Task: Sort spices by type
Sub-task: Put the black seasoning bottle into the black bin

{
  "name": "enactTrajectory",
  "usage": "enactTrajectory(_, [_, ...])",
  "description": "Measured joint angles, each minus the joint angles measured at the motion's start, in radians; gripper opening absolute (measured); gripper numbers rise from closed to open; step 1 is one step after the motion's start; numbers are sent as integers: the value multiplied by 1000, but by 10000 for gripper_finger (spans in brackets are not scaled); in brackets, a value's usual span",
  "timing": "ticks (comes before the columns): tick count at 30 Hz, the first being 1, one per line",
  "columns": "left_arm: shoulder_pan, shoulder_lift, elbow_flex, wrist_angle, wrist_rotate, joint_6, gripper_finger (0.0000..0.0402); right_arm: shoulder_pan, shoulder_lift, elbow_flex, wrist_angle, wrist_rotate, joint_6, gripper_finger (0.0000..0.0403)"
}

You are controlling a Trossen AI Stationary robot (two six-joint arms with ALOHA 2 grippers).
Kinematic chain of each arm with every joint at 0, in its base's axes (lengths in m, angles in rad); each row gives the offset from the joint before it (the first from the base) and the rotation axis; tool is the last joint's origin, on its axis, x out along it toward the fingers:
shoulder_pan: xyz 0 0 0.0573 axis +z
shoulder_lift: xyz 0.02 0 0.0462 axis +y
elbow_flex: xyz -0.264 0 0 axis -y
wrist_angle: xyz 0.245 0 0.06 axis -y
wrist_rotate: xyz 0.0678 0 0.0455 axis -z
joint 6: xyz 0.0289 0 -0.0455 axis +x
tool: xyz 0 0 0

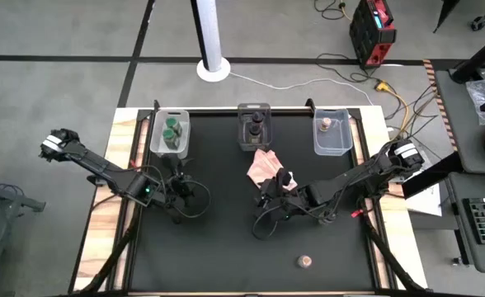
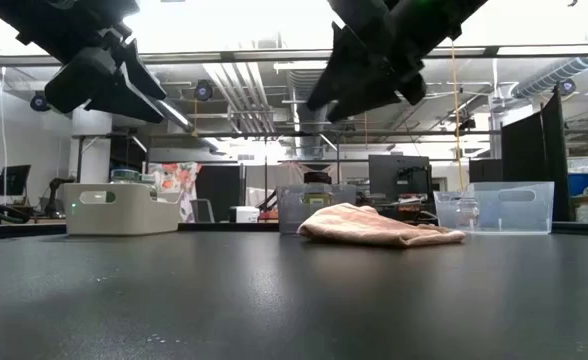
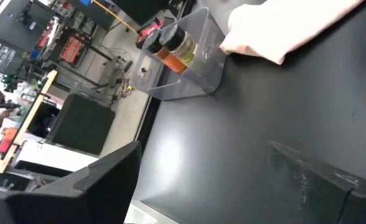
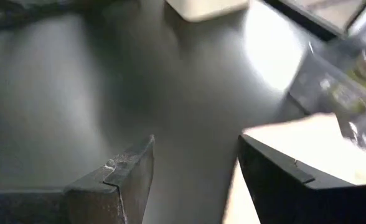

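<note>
Two green-lidded jars (image 1: 171, 131) stand in the far left bin (image 1: 157, 142). Dark-lidded jars (image 1: 256, 127) stand in the clear middle bin (image 1: 242, 140); they also show in the left wrist view (image 3: 173, 43). One pinkish-tan-lidded jar (image 1: 327, 124) is in the clear far right bin (image 1: 341, 144). Another pinkish-tan-lidded jar (image 1: 304, 261) stands alone on the mat near the front edge. My left gripper (image 1: 186, 195) (image 3: 201, 186) is open and empty above the mat's left middle. My right gripper (image 1: 265, 204) (image 4: 195, 180) is open and empty, just on the near side of the pink cloth (image 1: 265, 165).
The pink cloth (image 2: 379, 225) lies crumpled on the black mat between the middle bin and my right gripper. Both arms hang well above the mat in the low view. Bare mat (image 1: 218, 247) lies toward the near edge. Cables and a red box are on the floor beyond the table.
</note>
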Motion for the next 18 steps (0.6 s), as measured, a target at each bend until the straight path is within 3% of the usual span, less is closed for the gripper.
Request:
enactTrajectory(7, [0, 0, 0, 10, 1, -3, 320, 0, 1, 238, -580, -68, 314, 219])
enactTrajectory(13, [0, 0, 0, 12, 2, -3, 320, -6, 6, 385, -1048, -305, 673, 219])
enactTrajectory(18, [0, 0, 0, 15, 3, -3, 320, 1, -17, 402, -1187, -548, 781, 219])
